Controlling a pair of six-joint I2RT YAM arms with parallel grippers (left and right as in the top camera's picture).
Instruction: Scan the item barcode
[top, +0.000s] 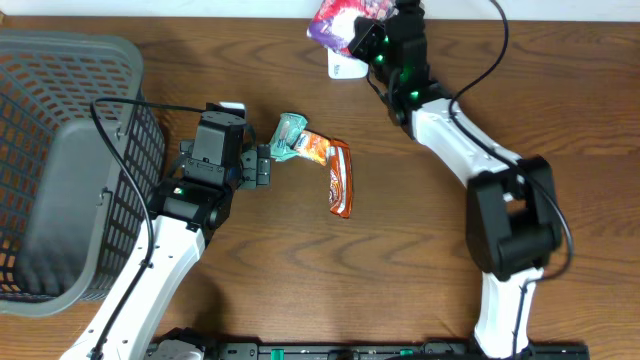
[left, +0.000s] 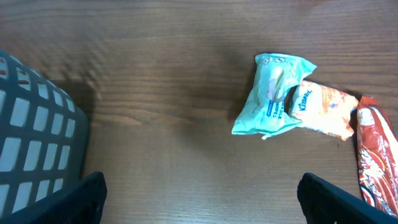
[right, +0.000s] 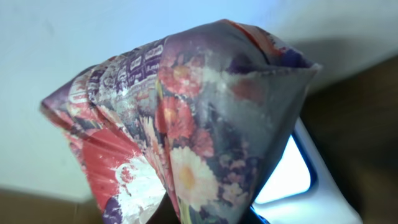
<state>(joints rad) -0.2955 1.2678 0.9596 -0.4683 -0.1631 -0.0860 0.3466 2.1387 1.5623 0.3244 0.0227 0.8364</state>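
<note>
Right tool (top: 368, 42) clenched on floral packet (top: 340, 18) over scanner (top: 345, 68); scan step, next: tilt until it reads. Left tool (top: 264, 166) released.

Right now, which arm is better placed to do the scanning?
Right. The right gripper is shut on the flowered packet, right at the white device, likely the scanner. The left gripper hangs open and empty near the teal packet.

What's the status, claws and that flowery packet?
Right claw shut on flowery packet, over white scanner. Left claw open, empty, by teal pack. Nothing in the way.
</note>
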